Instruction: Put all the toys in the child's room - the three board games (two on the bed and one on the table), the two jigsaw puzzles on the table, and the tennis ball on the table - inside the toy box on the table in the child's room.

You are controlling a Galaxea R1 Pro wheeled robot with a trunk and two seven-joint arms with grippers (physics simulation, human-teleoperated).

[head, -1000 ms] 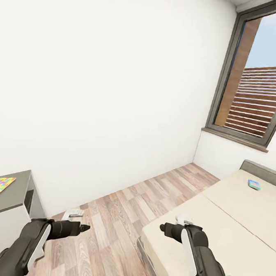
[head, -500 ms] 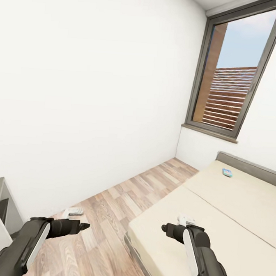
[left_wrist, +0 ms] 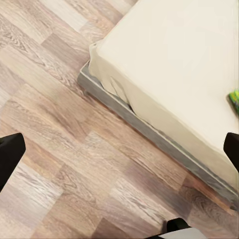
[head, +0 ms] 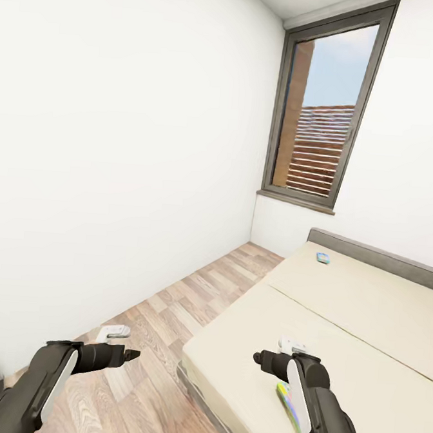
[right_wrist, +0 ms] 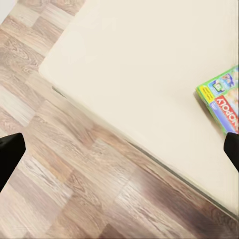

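Observation:
The cream bed (head: 338, 328) fills the right of the head view, its near corner just below my arms. A small blue board game (head: 323, 257) lies far up the bed near the grey headboard. A yellow-green-red board game (head: 285, 397) lies on the bed beside my right forearm, and its green-and-red cover (right_wrist: 221, 99) is also seen in the right wrist view. A green sliver of it (left_wrist: 234, 99) is in the left wrist view. My left gripper (head: 131, 353) hangs open over the wood floor. My right gripper (head: 258, 357) is open above the bed corner. Both are empty.
A white wall runs along the left and a tall grey-framed window (head: 320, 120) stands at the far end. A strip of wood floor (head: 191, 299) lies between wall and bed. The bed's grey base edge (left_wrist: 149, 134) borders the floor.
The camera has swung right: the desk's puzzle sheet left the view at the left, and the window and bed slid left. Both arms kept their pose.

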